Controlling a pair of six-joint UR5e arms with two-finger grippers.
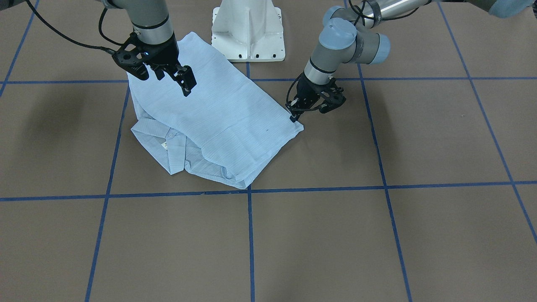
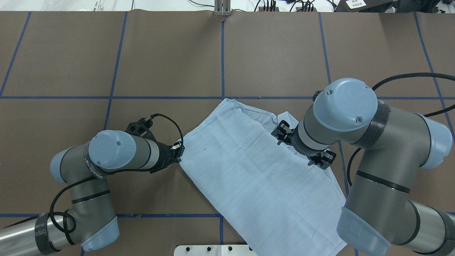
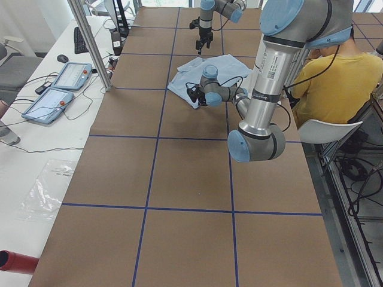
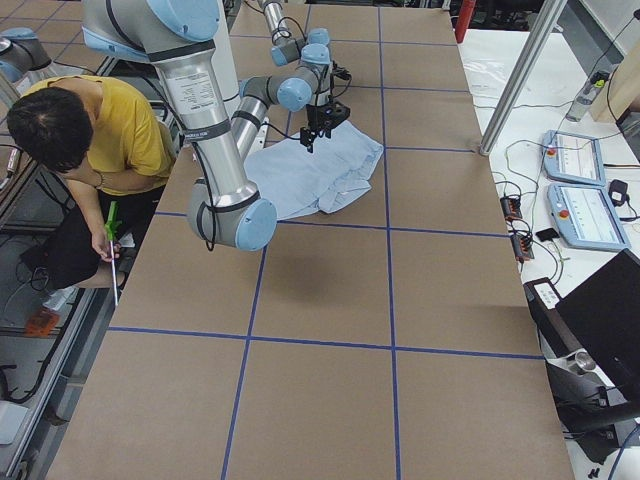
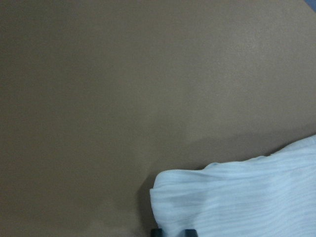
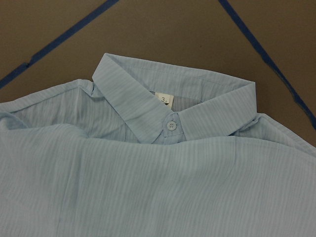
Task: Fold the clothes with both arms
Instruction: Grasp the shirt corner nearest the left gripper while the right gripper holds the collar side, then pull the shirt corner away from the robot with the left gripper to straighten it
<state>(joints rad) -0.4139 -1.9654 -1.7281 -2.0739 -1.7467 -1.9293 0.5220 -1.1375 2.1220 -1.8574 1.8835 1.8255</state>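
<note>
Low over the table [image 1: 377, 235], the left gripper [image 1: 295, 118] is pressing in at one corner of the shirt [image 1: 226, 126], the corner pointing toward the robot's left. Its fingers are drawn close together. In the left wrist view two dark fingertips [image 5: 157, 231] are showing at the bottom edge with pale fabric lying between them, and that corner is sitting slightly raised over its own shadow.

The right gripper [image 1: 165, 82] is hovering above the shirt's other end, close to the white pedestal [image 1: 248, 29]. Its fingers are spread wide and are holding nothing, and it is hanging clear of the cloth.

The shirt is lying diagonally on the brown table just in front of the pedestal, crossing the central blue tape line [image 1: 251, 235] and stopping short of the cross line farther out. A broad smooth panel is lying folded over the top of it. At the end away from the robot, on the robot's right side, the collar [image 6: 163, 106] is peeking out from under that panel, with a white button [image 6: 171, 125] fastened and a small label [image 6: 163, 98] showing inside.

At the robot's side of the table, a person in a yellow top [image 4: 110, 130] is sitting.
</note>
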